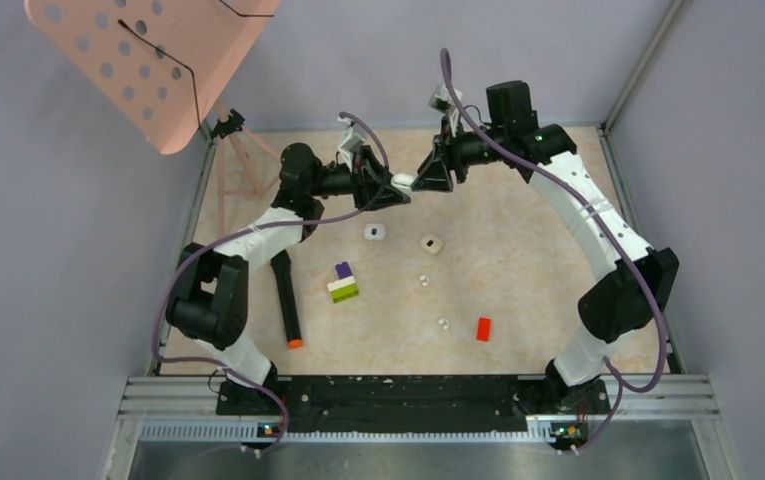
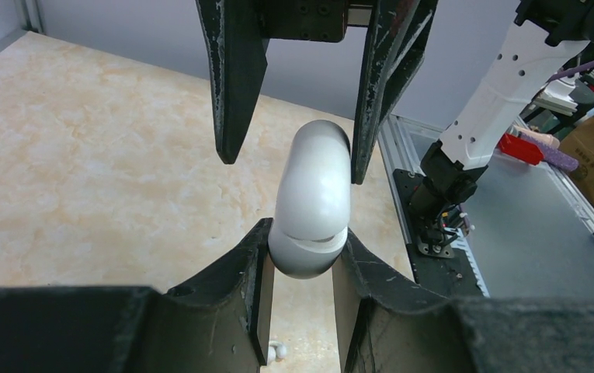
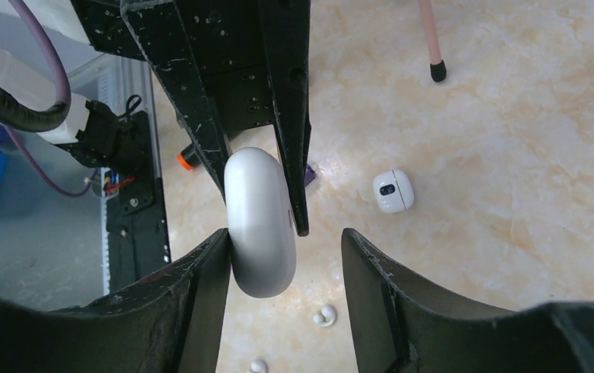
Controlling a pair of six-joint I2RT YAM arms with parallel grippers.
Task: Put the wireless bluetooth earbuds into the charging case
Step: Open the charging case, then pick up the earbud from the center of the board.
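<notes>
Case (image 2: 313, 194): hanging in the air over the far middle of the table (image 1: 538, 260), caught between the two claws, a seam showing near its lower end.
Left gripper (image 2: 301, 237): pinching the case, both fingers pressing on its sides.
Right gripper (image 3: 284, 235): standing spread around the case's other end, one finger touching it, the other keeping clear.
Earbuds (image 1: 424, 281): lying loose on the table, two showing from above, well apart from the held case.
Second case (image 1: 375, 231): resting on the table below the claws.
Red brick (image 1: 483, 328): lying just beside the nearer earbud.
Marker (image 1: 286, 298): lying by the left arm.
</notes>
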